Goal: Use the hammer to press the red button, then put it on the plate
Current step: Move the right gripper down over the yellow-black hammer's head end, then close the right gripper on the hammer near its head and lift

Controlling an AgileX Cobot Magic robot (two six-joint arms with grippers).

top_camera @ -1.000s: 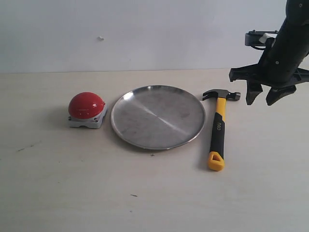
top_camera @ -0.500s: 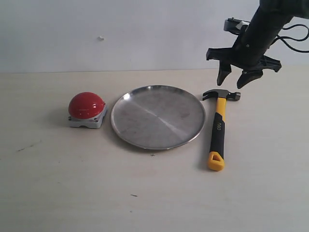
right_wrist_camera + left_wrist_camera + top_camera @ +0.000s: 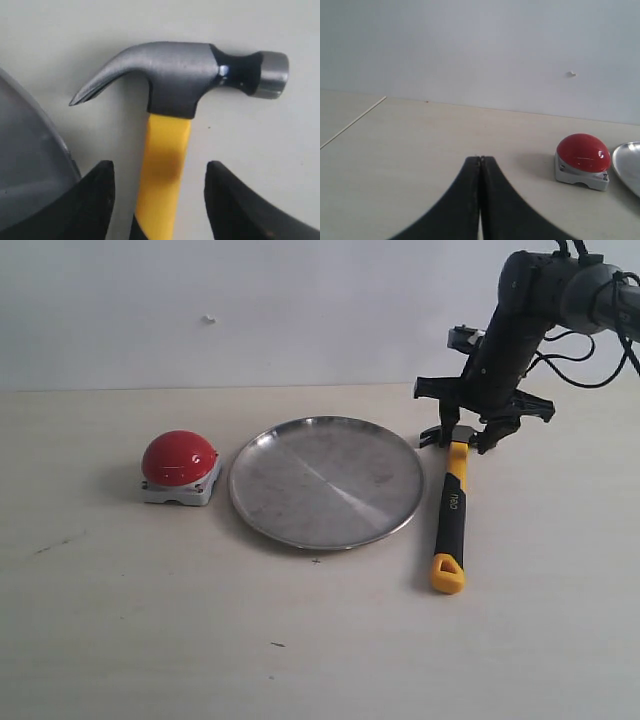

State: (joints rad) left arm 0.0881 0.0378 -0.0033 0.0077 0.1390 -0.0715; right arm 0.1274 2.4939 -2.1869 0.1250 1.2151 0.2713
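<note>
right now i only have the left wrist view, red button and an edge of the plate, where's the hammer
Observer: The hammer lies flat on the table, on the opposite side of the plate from the red button.
Operator: is the right gripper near it
Observer: Yes, the right gripper is over the handle just below the head, jaws open, one on each side.
Operator: touching yet
Observer: No. In the right wrist view both fingers stand clear of the yellow handle, with a gap on each side.
</note>
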